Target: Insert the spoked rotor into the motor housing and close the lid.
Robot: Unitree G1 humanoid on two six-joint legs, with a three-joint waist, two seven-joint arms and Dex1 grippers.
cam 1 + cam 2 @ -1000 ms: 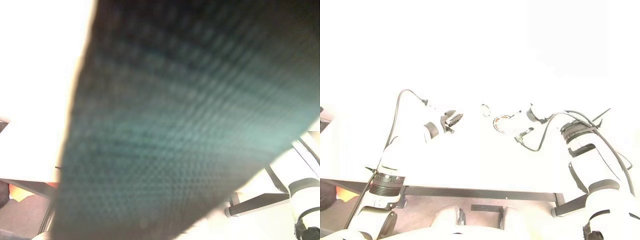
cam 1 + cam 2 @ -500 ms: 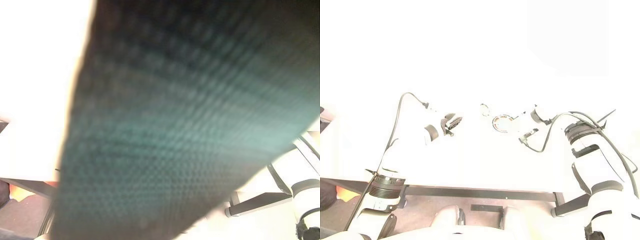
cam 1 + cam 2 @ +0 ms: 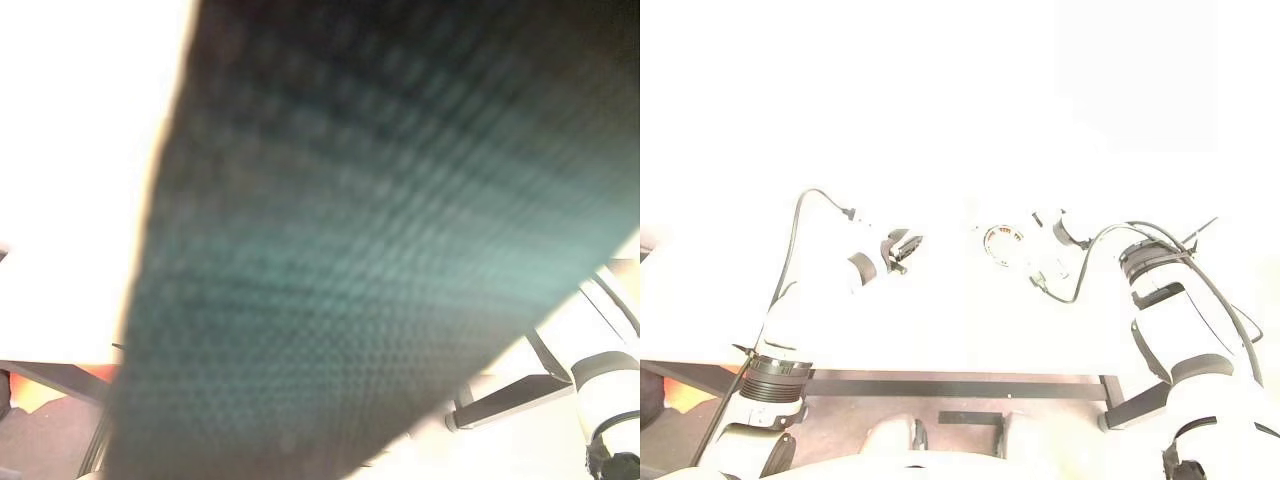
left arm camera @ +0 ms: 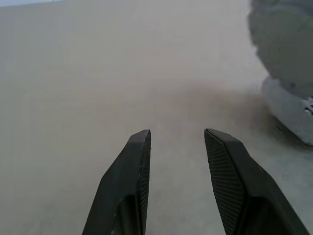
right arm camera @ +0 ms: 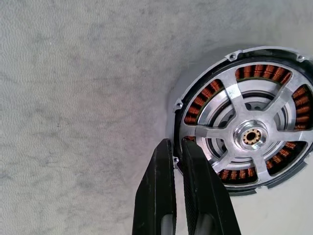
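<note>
Flatly, the motor housing [image 5: 244, 120] lies face-up, right gripper [image 5: 177, 147] pinching its rim

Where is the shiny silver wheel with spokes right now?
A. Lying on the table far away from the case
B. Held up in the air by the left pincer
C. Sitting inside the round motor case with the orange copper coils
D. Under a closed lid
C: the silver spoked metal rotor sits inside the round black motor housing, orange copper coils showing between its spokes, with no lid over it.
</note>
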